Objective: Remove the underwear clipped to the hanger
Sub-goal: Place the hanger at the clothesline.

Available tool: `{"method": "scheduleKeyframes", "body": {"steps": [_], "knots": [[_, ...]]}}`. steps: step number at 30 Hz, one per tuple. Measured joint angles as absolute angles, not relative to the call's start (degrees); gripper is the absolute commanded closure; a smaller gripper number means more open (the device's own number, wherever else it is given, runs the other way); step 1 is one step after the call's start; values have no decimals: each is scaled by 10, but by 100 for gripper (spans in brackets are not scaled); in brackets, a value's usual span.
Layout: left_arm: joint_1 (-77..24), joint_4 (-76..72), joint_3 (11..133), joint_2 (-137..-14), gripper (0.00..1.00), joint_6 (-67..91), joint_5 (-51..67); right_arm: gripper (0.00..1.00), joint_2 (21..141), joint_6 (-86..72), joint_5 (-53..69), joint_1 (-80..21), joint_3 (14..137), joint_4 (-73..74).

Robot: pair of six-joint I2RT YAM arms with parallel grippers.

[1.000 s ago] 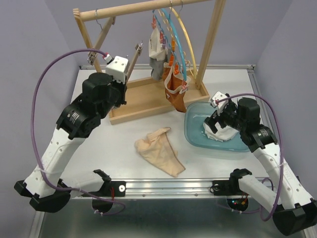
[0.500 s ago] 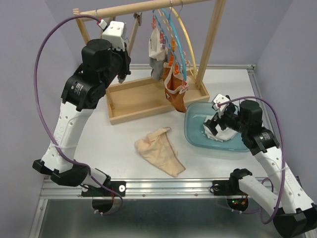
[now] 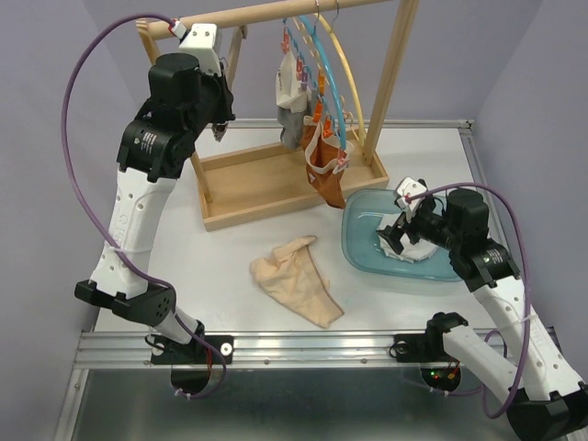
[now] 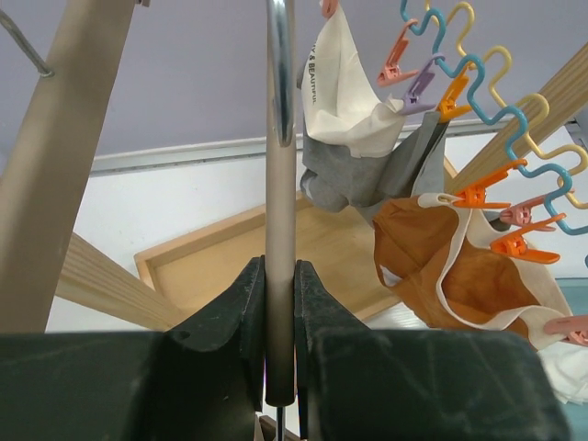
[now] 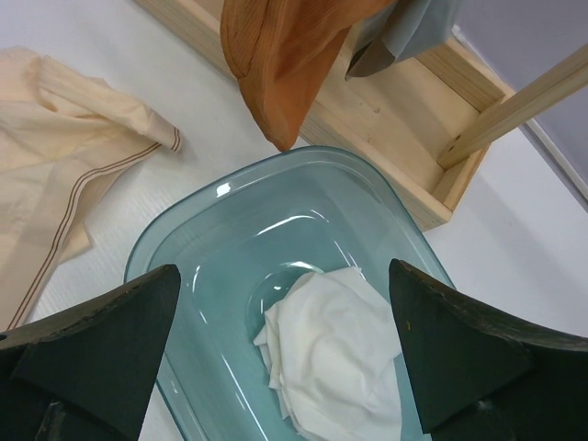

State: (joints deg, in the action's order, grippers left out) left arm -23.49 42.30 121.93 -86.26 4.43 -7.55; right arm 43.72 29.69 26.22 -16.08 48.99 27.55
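Orange-brown underwear (image 4: 418,253) hangs right of left hand (image 4: 278,303) gripping wooden hanger (image 4: 279,138).

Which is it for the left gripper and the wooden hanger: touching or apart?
Touching. The left wrist view shows the wooden hanger pinched between the fingers of the left gripper, both pressed against it with no gap.

Left arm reared tall, wrist topmost; left gripper (image 4: 280,285) pinched tight on a thin wooden hanger (image 4: 279,184); right arm low, stretched forward; right gripper (image 3: 395,239) spread wide, angled downward.
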Motion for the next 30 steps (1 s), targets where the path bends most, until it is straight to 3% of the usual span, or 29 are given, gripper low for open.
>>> {"method": "scheduleKeyframes", "body": {"steps": [30], "knots": [[-173,375,1313,-959,100,93,-15,0,444,291,292,-161,479,274]]}}
